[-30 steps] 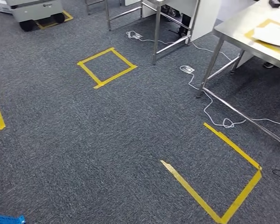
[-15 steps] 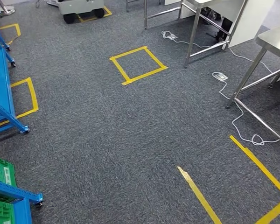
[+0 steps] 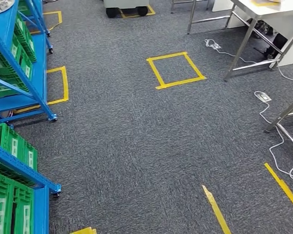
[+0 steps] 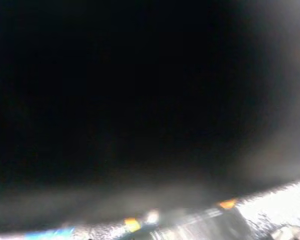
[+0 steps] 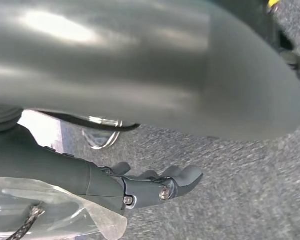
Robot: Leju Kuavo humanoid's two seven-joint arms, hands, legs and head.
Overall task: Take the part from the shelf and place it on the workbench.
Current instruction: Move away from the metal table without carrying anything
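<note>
While the blue shelf point(image 3: 25, 92) stands off to the robot's left, a part is partly discernible on top of it; the right robot hand point(image 5: 156, 187) hangs empty, fingers loosely extended; the left's state is unclear.

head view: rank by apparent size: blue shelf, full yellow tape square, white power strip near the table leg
1. blue shelf, largest, though it is also nearest the camera
2. yellow tape square
3. white power strip, smallest
</note>
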